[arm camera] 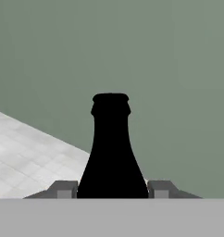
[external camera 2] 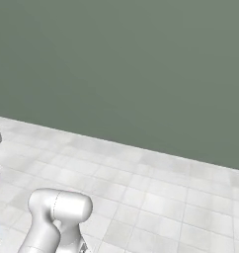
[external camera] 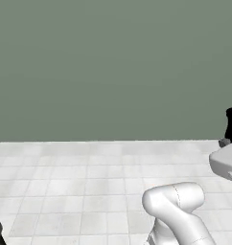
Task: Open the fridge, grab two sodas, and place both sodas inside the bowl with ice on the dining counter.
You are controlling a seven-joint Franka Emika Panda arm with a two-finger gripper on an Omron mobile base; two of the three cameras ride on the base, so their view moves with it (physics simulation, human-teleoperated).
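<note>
One soda bottle [arm camera: 111,152] stands between the two finger tips of the gripper [arm camera: 112,190] in the hand view — a black silhouette with a narrow neck and a lipped mouth, upright in that picture, its lower body cut off at the bottom. A grey finger tip [arm camera: 64,190] sits tight against each flank of the bottle, so the claw is clamped on this one soda. Behind it are a flat grey-green wall [arm camera: 178,69] and a wedge of pale tiled floor [arm camera: 26,148] at the lower left.

In the left base view the white arm [external camera: 178,210] bends up from the lower right, and at the right edge a small dark shape [external camera: 231,123] rises above the white hand — probably the same bottle, though too little of it shows to be sure. The right base view shows one white arm joint [external camera 2: 59,212] at the lower left, over the same tiled floor, below the same wall.
</note>
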